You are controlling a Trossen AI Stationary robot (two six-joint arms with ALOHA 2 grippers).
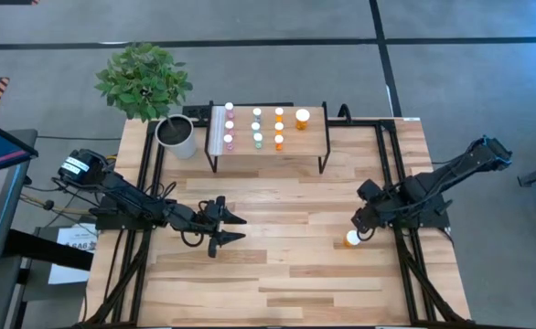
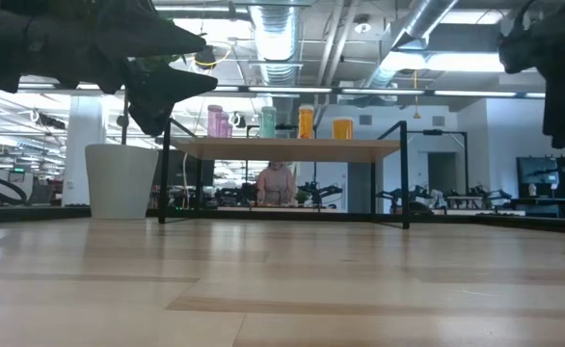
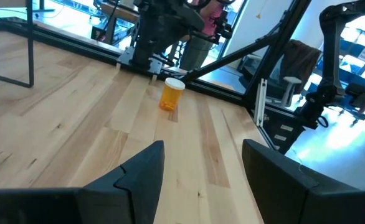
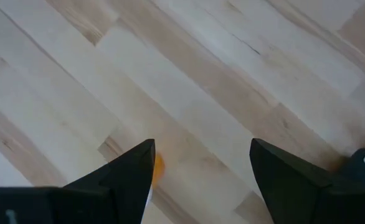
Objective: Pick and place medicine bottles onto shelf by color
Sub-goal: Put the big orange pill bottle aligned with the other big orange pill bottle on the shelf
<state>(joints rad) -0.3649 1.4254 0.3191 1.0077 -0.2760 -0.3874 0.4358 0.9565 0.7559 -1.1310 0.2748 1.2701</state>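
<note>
The shelf stands at the far middle of the table, with pink, teal and orange white-capped bottles upright on it in rows. One orange bottle stands upright on the tabletop at the right; it also shows in the left wrist view. My right gripper hangs open just above and beside it, pointing steeply down. In the right wrist view only an orange sliver shows past one finger. My left gripper is open and level over the table's left middle, with nothing between its fingers.
A grey-white plant pot with a green plant stands left of the shelf. Black frame rails run along the table's sides. Bare wood lies between the two grippers and in front of the shelf.
</note>
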